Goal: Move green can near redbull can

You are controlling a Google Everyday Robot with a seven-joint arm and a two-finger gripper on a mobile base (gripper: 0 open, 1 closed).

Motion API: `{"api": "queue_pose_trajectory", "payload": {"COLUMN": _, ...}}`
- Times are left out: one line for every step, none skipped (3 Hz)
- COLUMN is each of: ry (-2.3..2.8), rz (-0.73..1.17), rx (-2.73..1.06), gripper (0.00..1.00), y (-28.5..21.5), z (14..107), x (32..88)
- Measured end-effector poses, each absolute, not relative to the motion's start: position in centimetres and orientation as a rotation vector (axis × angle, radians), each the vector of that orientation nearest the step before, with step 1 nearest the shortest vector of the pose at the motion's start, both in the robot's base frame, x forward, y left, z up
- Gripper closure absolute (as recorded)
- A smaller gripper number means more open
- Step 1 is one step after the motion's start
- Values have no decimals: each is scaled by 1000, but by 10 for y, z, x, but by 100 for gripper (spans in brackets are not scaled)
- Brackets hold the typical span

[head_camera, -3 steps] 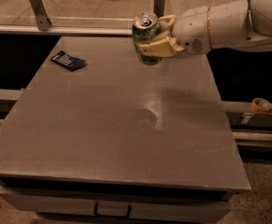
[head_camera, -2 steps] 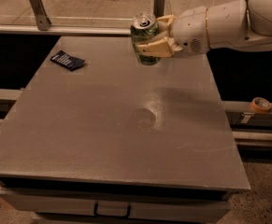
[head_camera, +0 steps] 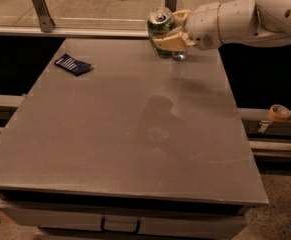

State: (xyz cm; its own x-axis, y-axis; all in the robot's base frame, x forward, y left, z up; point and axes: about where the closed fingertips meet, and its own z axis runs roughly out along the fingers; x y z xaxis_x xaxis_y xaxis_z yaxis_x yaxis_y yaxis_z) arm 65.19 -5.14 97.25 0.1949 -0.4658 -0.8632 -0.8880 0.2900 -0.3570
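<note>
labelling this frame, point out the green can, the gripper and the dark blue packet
green can (head_camera: 159,19): camera view, its silver top.
gripper (head_camera: 168,30): camera view, between its fingertips, shut on the green can above the far side of the table (head_camera: 110,149).
dark blue packet (head_camera: 72,64): camera view, its middle.

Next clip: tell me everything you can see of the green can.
The green can is a standard drink can: green, metal-looking body with pale markings, silver top with pull tab. It is upright, clamped in the gripper, whose cream fingers press its sides, above the table's far edge, apparently lifted off the top. Nothing else visibly touches it; a bit of the redbull can shows just right of its base, under the gripper.
</note>
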Motion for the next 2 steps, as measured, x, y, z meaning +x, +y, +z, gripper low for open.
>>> {"api": "queue_pose_trajectory", "payload": {"ry": 1521, "rz": 394, "rx": -1273, "gripper": 100, "y": -87, "z": 952, "x": 695}}
{"api": "queue_pose_trajectory", "payload": {"ry": 1622, "rz": 343, "rx": -1187, "gripper": 100, "y": -122, "z": 933, "x": 712}}
